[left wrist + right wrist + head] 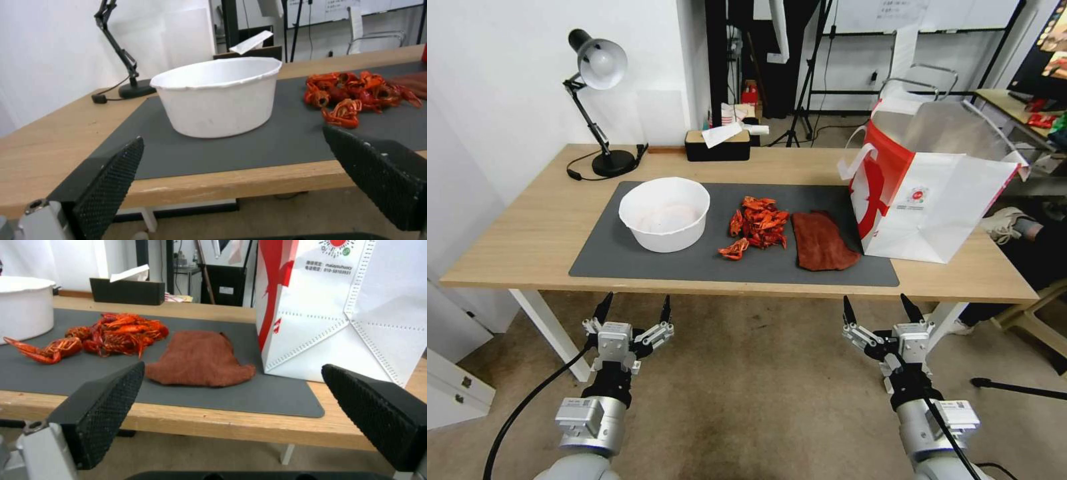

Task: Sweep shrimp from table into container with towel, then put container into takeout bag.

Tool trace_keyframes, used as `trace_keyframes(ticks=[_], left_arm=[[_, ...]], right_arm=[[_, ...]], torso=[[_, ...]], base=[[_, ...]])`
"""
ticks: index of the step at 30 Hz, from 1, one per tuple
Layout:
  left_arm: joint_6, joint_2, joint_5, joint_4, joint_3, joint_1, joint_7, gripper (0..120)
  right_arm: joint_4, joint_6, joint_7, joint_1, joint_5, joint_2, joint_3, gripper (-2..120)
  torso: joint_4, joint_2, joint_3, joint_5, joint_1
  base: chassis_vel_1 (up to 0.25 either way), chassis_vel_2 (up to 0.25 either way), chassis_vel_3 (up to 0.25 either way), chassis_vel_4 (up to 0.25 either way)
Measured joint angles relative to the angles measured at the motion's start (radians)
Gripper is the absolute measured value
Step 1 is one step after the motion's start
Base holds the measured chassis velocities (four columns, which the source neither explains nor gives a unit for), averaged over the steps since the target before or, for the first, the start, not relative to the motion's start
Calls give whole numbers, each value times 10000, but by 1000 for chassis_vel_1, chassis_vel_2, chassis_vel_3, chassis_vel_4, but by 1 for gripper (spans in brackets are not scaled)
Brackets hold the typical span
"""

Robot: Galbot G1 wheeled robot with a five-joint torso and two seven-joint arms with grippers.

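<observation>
Both arms low, in front of the table's near edge, forearms reaching forward, fingers pointing up and toward the table.

Left gripper (634, 308): fingers spread wide apart, nothing between them. Sits above tabletop level, short of the edge, roughly in line with the bowl. In the left wrist view, the left gripper (231, 150) frames the bowl between its two textured pads (111, 180).

Right gripper (880, 310): fingers likewise wide apart, empty, above tabletop level and short of the edge, roughly in line with the bag's near corner and just right of the towel. In the right wrist view, the right gripper (231, 383) frames the towel and the bag's lower corner.

Table (520, 233): light wood, with a dark grey mat (627, 260) covering its middle.

On the mat, left to right:
- Bowl (664, 213), white, upright, apart from the shrimp.
- Shrimp (757, 225), one loose pile near mat centre; one piece lies a little nearer the front edge.
- Towel (822, 241), flat, wrinkled, just right of the pile, not clearly touching it.
- Bag (934, 193), upright, mouth open, standing partly on the mat's right end, just beside the towel.

Far edge of table: black tissue box (718, 145) behind the shrimp; desk lamp (602, 100) at far left, behind the bowl.
</observation>
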Motion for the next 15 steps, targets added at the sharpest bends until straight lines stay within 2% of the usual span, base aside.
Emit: trace_keyframes(ticks=[1, 2, 4, 5, 6, 8, 9, 11, 15], left_arm=[[476, -138, -167, -161, 219, -174, -266, 100], [476, -138, -167, -161, 219, -174, -266, 100], [1443, -408, -494, -474, 654, -508, -806, 100], [1579, -417, -517, -487, 696, -538, -859, 100], [1579, -417, -517, -487, 696, -538, -859, 100], [1742, -405, -538, -487, 730, -559, -894, 100], [1742, -405, -538, -487, 730, -559, -894, 100], [1755, -386, -552, -469, 725, -562, -891, 100], [1719, -391, -552, -414, 726, -563, -876, 100]], right_arm=[[1, -71, -24, 16, 22, -6, -5, 100], [1, -71, -24, 16, 22, -6, -5, 100], [36, -741, -273, 178, 249, -61, -82, 100], [51, -1002, -376, 244, 339, -84, -107, 100], [51, -1002, -376, 244, 339, -84, -107, 100], [111, -1894, -717, 459, 645, -157, -208, 100], [111, -1894, -717, 459, 645, -157, -208, 100], [184, -2972, -1131, 723, 1017, -243, -329, 100], [207, -3541, -1309, 950, 1470, -296, -354, 100]], torso=[[-1, 0, 0, -3, 1], [-1, 0, 0, -3, 1], [-3, 0, 0, -1, 1], [-2, 0, 0, 3, 1], [-2, 0, 0, 3, 1], [-1, 0, 0, -1, 1], [-1, 0, 0, -1, 1], [0, 0, 0, -1, 1], [-2, 0, 1, 0, 1]], base=[[0, 0, 0, 0], [0, 0, 0, 0], [0, 0, 0, 0], [0, 0, 0, 0], [0, 0, 0, 0], [0, 0, 0, 0], [0, 0, 0, 0], [0, 0, 0, 0], [0, 0, 0, 0]])
